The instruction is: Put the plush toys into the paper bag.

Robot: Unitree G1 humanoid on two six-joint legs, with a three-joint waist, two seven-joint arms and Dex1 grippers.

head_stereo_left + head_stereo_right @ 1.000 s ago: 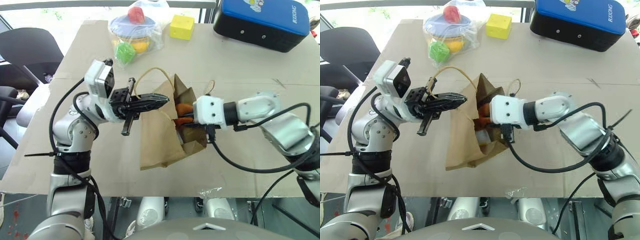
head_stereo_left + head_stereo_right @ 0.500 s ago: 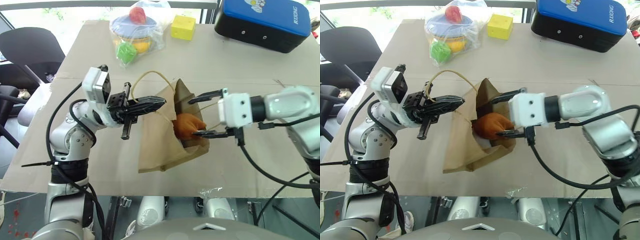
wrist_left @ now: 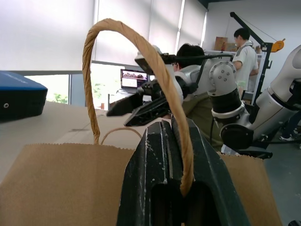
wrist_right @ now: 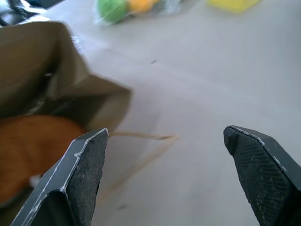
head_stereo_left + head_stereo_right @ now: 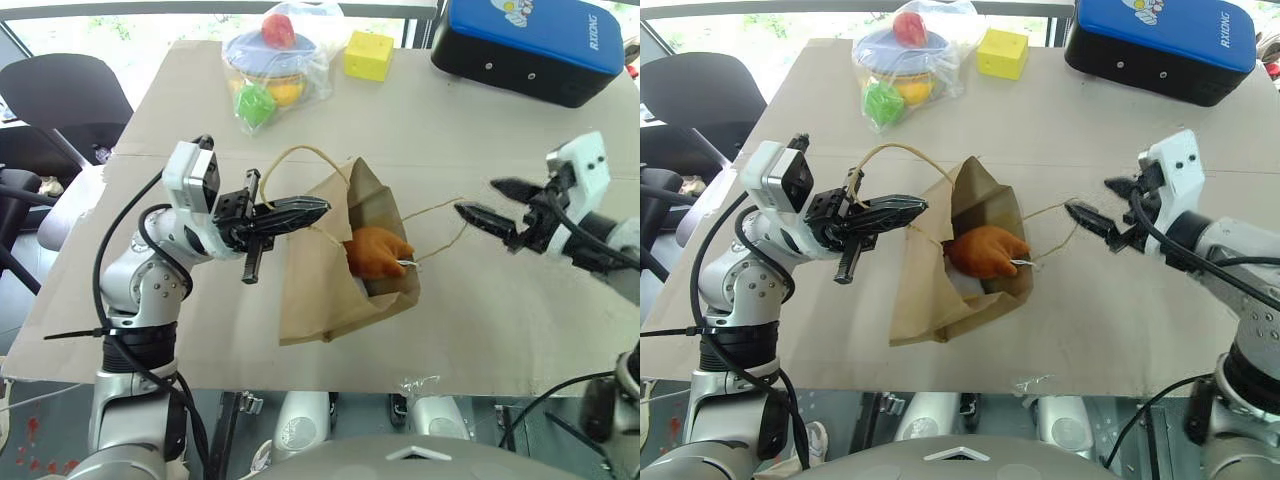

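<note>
The paper bag [image 5: 335, 265] handle is pinched by the left gripper [image 5: 310, 208]; the right gripper [image 5: 490, 205] is spread beside the bag, where the brown-orange plush [image 5: 375, 250] is seen.

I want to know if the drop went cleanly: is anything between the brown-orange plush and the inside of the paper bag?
Nothing visible: the brown-orange plush already lies in the mouth of the paper bag.

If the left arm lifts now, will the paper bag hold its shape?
Probably not: the paper bag lies creased and slumped, so it looks floppy. The brown-orange plush sits at its mouth and might tumble out. The handle pinched by the left end effector looks thin.
</note>
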